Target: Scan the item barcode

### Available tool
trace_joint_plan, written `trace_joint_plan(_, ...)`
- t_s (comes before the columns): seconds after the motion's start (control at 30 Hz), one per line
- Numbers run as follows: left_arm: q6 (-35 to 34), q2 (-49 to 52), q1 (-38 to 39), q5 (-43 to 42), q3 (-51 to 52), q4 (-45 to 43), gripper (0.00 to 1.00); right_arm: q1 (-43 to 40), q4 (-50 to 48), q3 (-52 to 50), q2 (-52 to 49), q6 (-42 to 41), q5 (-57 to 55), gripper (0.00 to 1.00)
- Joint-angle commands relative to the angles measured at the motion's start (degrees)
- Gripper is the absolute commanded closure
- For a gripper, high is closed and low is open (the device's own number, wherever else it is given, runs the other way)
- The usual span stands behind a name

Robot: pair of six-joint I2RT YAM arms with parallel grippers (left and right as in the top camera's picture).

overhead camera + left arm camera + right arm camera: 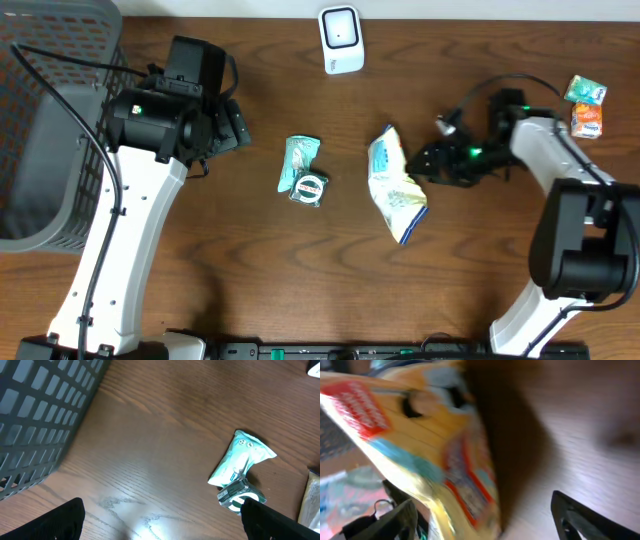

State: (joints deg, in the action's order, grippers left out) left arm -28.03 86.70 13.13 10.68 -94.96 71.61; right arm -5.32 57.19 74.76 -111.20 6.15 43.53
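The item, a yellow and white snack bag (396, 186), lies on the table just left of my right gripper (424, 160). In the right wrist view the bag (425, 440) is blurred. It fills the left half of the frame and leans against the left finger (390, 522). The right gripper (485, 522) stands open, its other finger (580, 520) far from the bag. The white scanner (341, 39) stands at the table's back edge. My left gripper (165, 530) is open over bare wood, nothing between its fingers.
A teal packet (300, 158) and a green and white roll (310, 188) lie at mid-table, also in the left wrist view as packet (240, 457) and roll (239, 496). A grey basket (45, 130) stands far left. Two small packets (586, 105) lie at the back right.
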Motion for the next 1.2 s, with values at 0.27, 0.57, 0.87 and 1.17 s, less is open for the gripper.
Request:
trace_joint_plan(0.27,0.57,0.15,-0.20,0.72,-0.48,0.17,0.02,-1.09,20.28,20.13,1.46,-0.81,-14.45,0.26)
trace_joint_plan(0.57,0.57,0.15,-0.20,0.72,-0.48,0.17,0.02,12.02,19.63,21.57,3.19,7.56,-10.43,0.62)
trace_joint_plan(0.87,0.57,0.15,-0.20,0.72,-0.48,0.17,0.02,22.71,17.14,21.38,3.17,7.74,-13.68,0.67)
trace_joint_plan(1.17,0.59,0.15,-0.20,0.72,-0.48,0.17,0.02,26.84,6.43,12.46,3.17,-2.05,-25.68,0.75)
